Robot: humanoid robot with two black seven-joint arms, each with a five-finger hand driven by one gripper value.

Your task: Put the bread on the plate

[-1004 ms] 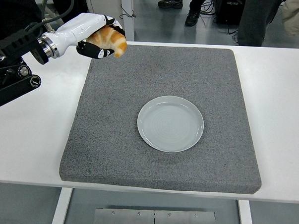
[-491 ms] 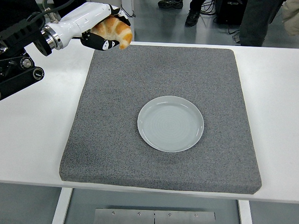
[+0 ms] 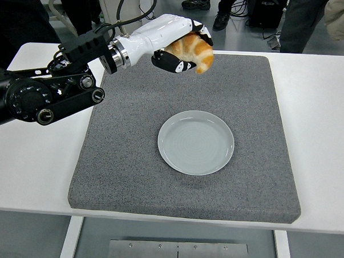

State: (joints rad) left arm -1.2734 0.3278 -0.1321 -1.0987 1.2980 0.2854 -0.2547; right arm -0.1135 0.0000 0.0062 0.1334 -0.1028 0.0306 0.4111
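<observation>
— While you look at the left hand (image 3: 178, 46), what do you see in it?

— Your hand has its fingers curled around the bread (image 3: 192, 50). The bread is up in the air, not on anything.

— Where is the plate (image 3: 196, 142)?

— It is below your hand and nearer to you, on the gray mat (image 3: 125, 155). The plate has nothing on it. The mat lies on the white table (image 3: 33, 168).

— And your other hand?

— You cannot see it here.
</observation>
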